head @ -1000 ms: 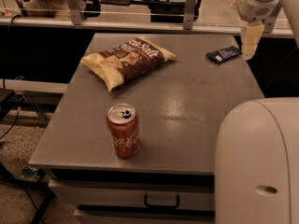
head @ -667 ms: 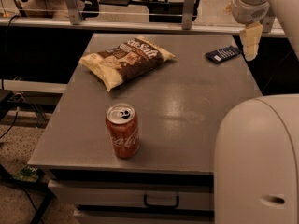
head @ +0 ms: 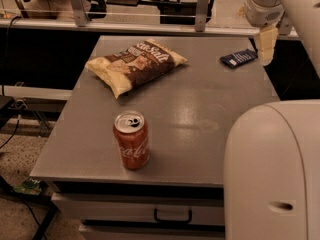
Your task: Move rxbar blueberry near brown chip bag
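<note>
Fingers: spread or pressed together, cannot tell. Gripper hangs pointing down just right of the rxbar blueberry, its wrist slightly further left than a second ago. Bar unmoved near the table far-right corner, well apart from the brown chip bag.

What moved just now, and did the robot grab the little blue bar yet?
The gripper dipped slightly lower and edged toward the rxbar blueberry, which lies near the far right corner of the table. Nothing was grabbed. The bar, the brown chip bag and the red soda can stayed put.
</note>
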You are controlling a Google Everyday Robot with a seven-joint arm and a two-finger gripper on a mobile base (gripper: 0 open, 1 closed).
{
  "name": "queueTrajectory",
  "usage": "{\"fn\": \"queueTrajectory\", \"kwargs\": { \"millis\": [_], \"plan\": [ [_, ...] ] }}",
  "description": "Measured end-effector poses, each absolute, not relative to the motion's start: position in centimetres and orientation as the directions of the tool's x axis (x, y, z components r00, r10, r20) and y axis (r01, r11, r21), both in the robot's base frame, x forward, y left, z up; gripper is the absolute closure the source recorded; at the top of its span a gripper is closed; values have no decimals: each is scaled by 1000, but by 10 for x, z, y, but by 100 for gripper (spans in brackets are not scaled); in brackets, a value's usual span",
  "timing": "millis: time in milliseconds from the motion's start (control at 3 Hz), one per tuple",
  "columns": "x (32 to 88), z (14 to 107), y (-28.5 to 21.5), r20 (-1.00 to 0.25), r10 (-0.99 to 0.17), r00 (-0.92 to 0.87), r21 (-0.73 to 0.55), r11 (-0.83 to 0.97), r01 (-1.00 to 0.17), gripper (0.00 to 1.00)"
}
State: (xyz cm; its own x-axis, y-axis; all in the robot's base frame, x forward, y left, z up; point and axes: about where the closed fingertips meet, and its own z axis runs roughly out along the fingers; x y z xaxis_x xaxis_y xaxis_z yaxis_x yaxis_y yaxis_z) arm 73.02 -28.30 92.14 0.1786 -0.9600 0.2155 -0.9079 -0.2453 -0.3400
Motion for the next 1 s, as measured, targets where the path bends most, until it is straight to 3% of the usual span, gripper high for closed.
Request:
{"fn": "queueTrajectory", "kwargs": {
  "millis": [1000],
  "plan": [
    [755, 866, -289, 294, -904, 311, -163, -368, -915, 0]
  ]
}}
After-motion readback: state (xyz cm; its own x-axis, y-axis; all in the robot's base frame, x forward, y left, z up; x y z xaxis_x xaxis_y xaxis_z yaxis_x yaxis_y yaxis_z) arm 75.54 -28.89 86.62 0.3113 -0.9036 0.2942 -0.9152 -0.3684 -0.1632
